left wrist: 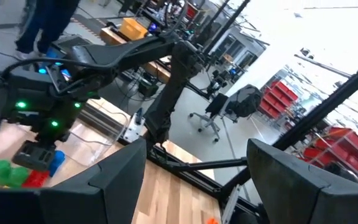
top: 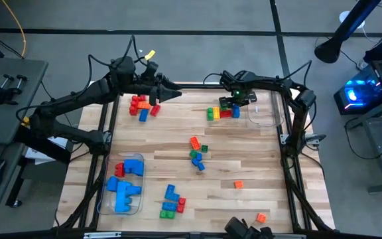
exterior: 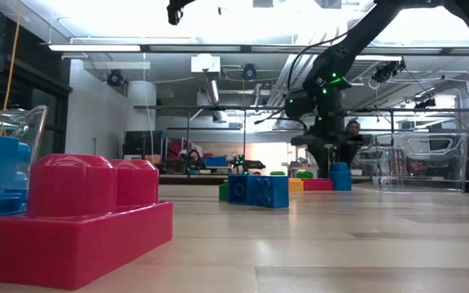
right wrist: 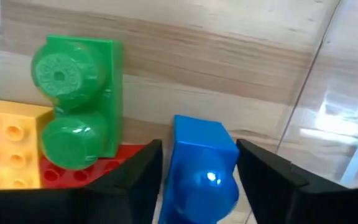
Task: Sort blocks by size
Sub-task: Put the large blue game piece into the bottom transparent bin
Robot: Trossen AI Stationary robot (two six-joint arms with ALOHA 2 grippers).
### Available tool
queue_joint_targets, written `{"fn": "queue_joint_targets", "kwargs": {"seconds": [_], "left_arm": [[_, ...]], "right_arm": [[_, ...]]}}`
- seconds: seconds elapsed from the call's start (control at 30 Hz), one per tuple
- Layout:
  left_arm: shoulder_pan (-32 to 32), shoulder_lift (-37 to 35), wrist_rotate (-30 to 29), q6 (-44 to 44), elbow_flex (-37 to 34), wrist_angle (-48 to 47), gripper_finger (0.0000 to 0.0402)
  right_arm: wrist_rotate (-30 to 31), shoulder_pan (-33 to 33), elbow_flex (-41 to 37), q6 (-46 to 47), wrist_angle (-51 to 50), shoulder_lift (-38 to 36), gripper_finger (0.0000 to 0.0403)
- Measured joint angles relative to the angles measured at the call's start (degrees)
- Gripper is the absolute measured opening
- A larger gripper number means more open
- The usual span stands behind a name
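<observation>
A small blue block (right wrist: 201,168) stands on the table at the far right, beside a green block (right wrist: 76,106), a yellow one (right wrist: 8,143) and a flat red one (right wrist: 73,174). My right gripper (right wrist: 199,186) points down over the blue block (top: 235,112), open, with one finger on each side of it. I see no finger touching the block. My left gripper (top: 171,93) hangs open and level in the air at the far left, above a group of red blocks (top: 141,106), holding nothing.
A clear tub (top: 267,113) stands just right of the blue block. Another clear tub (top: 121,186) at the near left holds blue blocks. Loose blocks lie mid-table (top: 197,156) and near the front (top: 171,202). Two orange ones (top: 238,184) (top: 261,217) lie at the near right.
</observation>
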Motion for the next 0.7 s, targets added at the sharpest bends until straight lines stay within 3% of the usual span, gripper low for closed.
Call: {"fn": "queue_joint_targets", "kwargs": {"seconds": [0.13,0.27,0.47,0.7], "left_arm": [[0.0,0.0,-0.7,0.05,0.0,0.02,0.0266],[0.04,0.0,-0.7,0.15,0.0,0.04,0.0266],[0.9,0.0,-0.7,1.66,0.0,0.42,0.0266],[1.01,0.0,-0.72,5.45,0.0,0.02,0.0266]], "right_arm": [[-0.06,0.0,0.0,-2.04,-0.22,0.02,0.0129],[-0.06,0.0,1.29,-5.05,-0.78,-0.41,0.0129],[0.24,0.33,9.51,-10.74,-1.18,-6.66,0.0129],[11.12,-2.52,13.5,-16.14,-11.81,-16.71,0.0129]]}}
